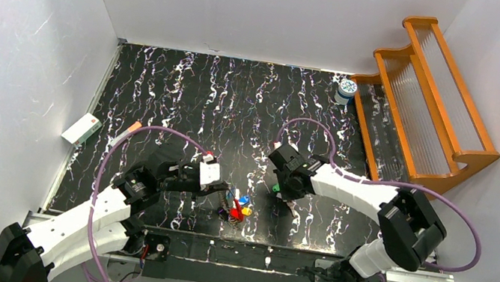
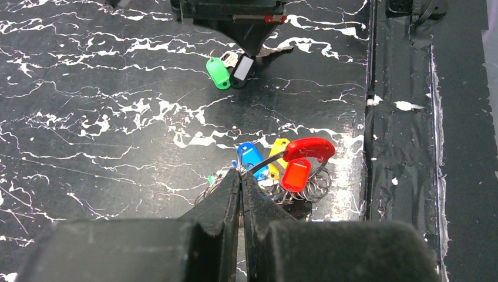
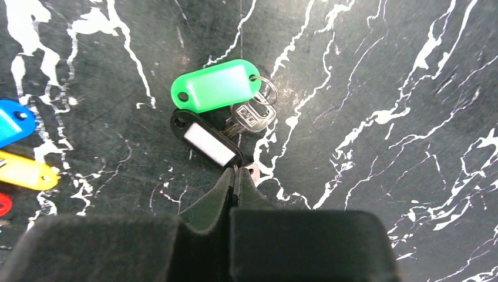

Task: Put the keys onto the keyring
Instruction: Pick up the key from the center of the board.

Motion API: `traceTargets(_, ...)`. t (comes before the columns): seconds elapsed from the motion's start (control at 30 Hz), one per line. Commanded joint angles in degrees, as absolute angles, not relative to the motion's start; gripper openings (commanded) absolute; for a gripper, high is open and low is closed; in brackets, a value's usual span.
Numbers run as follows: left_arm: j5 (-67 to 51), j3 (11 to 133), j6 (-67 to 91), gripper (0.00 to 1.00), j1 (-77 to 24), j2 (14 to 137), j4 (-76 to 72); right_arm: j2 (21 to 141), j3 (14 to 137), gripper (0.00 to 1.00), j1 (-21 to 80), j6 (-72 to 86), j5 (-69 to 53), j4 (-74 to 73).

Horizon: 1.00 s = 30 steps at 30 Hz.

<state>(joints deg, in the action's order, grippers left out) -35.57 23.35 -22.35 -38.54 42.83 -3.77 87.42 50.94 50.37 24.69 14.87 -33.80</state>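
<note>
Status: left pincer [image 2: 241, 176] clamped on keyring [image 2: 265, 163]; right pincer [image 3: 236, 174] together, we see tips touching black-tagged key [image 3: 205, 142], green-tagged key [image 3: 214, 86] alongside.

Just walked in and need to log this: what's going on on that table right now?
Two robot arms are working on getting keys onto a keyring. The left end effector is shut on the keyring, which carries a blue tag, a yellow tag and a red tag. The right end effector is shut at the end of the black-tagged key, beside the green-tagged key. Whether it has pinched anything is unclear. Both those keys are off the ring.
</note>
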Motion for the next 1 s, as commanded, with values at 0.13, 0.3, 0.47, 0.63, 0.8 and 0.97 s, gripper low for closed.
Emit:
traceTargets(0.13,-34.55,24.98,-21.45,0.00,-38.86,42.19,-3.08,79.32,54.56,0.01,50.63,21.54,13.57,-29.94)
traceTargets(0.3,-32.47,25.09,-20.60,0.00,-38.85,42.49,-3.16,74.89,53.40,0.01,50.63,15.50,10.95,-22.06)
traceTargets(0.47,-30.15,25.16,-18.95,0.00,-38.84,43.27,-3.12,71.53,51.34,0.01,50.63,12.83,8.64,-13.98)
traceTargets(0.63,-27.27,24.54,-15.06,0.00,-38.84,42.81,-5.53,72.31,53.98,0.01,50.51,8.81,-0.95,-14.25)
traceTargets(0.8,-26.19,21.51,-7.45,0.00,-38.86,42.24,-14.58,72.18,52.69,0.01,50.46,6.60,-6.86,-11.69)
traceTargets(0.97,-26.58,19.77,-4.78,0.00,-38.84,41.99,-20.05,72.14,52.62,0.01,49.69,4.23,-13.04,-10.49)
